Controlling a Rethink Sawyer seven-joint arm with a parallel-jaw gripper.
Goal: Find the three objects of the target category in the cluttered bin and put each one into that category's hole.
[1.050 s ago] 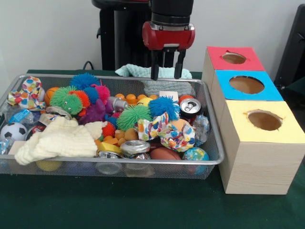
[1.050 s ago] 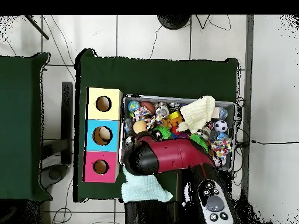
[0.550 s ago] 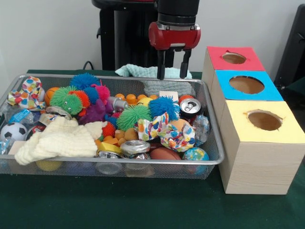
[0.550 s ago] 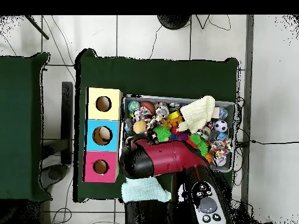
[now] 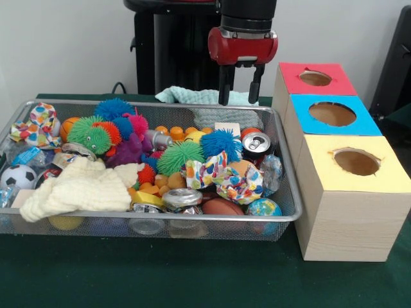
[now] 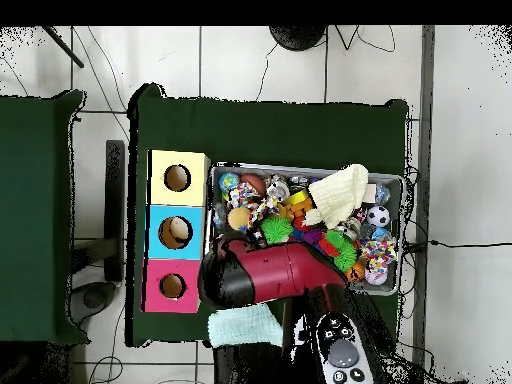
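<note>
The arm hangs upright over the wire bin's (image 5: 282, 212) far right corner, its pincer (image 5: 241, 96) spread and empty. The bin's clutter lies below and left of it; the red-topped box's hole (image 5: 315, 78) sits just right.

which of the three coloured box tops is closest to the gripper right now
The red-topped box, the farthest back of the three. The gripper hangs open just beside it, above the bin's back rim. The blue-topped box and yellow-topped box sit farther forward.
</note>
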